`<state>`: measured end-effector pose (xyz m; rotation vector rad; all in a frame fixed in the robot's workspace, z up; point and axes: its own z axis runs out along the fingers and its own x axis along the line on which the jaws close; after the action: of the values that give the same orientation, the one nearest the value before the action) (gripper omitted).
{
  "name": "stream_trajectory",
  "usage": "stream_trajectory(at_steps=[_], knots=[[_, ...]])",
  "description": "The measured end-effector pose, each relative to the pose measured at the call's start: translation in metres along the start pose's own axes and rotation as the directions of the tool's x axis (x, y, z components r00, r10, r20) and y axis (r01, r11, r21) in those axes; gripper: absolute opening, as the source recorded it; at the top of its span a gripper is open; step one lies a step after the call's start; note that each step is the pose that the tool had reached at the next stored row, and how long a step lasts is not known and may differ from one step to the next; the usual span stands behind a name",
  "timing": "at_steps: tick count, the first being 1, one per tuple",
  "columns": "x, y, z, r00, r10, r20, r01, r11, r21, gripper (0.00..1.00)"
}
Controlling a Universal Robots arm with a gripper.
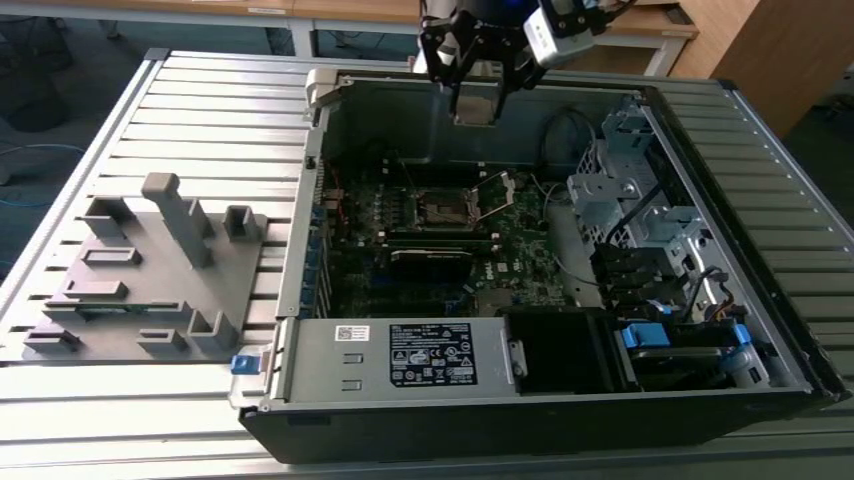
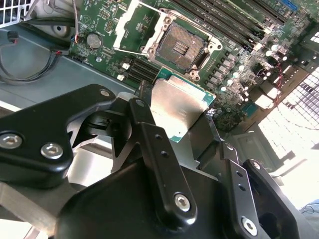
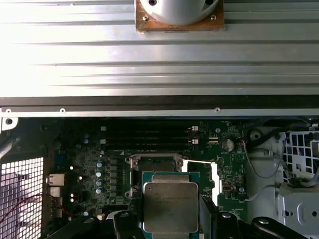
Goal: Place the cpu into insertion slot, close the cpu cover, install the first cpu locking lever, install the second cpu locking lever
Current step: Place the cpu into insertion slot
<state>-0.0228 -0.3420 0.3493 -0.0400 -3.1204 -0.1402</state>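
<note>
Chip in transit: our gripper (image 1: 475, 108) clamps the cpu (image 2: 177, 104) by its edges well above the open insertion slot (image 2: 182, 46), cpu cover (image 2: 133, 24) flipped back, and we judge it must go in level and square to that slot to seat cleanly.

Masked by chip (image 3: 170, 206) in first wrist view: half the socket (image 3: 154, 164). Cropped at twelve o'clock of case (image 1: 400, 130), exterior view: arm (image 1: 461, 30).
</note>
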Motion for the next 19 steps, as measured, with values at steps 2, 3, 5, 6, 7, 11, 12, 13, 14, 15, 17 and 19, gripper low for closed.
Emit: stream_trajectory(at_steps=[2,3,5,6,7,11,12,13,14,15,17,19], knots=[[0.0000,0.0000,0.0005,1.0000,0.000,-0.0001,0.000,1.0000,0.0001,0.54],[0.0000,-0.0001,0.0005,1.0000,0.000,-0.0001,0.000,1.0000,0.0002,0.54],[0.0000,-0.0001,0.0007,1.0000,0.000,-0.0001,0.000,1.0000,0.0001,0.54],[0.0000,-0.0001,0.0008,1.0000,0.000,-0.0001,0.000,1.0000,0.0000,0.54],[0.0000,-0.0001,0.0008,1.0000,0.000,-0.0001,0.000,1.0000,0.0000,0.54],[0.0000,-0.0001,0.0017,1.0000,0.000,0.0001,0.000,1.0000,-0.0002,0.54],[0.0000,-0.0002,0.0019,1.0000,0.000,0.0000,0.000,1.0000,0.0000,0.54],[0.0000,-0.0002,0.0021,1.0000,0.000,0.0000,0.000,1.0000,0.0000,0.54],[0.0000,-0.0002,0.0021,1.0000,0.000,-0.0001,0.000,1.0000,0.0001,0.54],[0.0000,-0.0002,0.0022,1.0000,0.000,0.0000,0.000,1.0000,0.0000,0.54],[0.0000,-0.0002,0.0024,1.0000,0.000,0.0000,0.000,1.0000,0.0000,0.54],[-0.0001,-0.0002,0.0028,1.0000,0.000,0.0001,0.000,1.0000,-0.0002,0.54]])
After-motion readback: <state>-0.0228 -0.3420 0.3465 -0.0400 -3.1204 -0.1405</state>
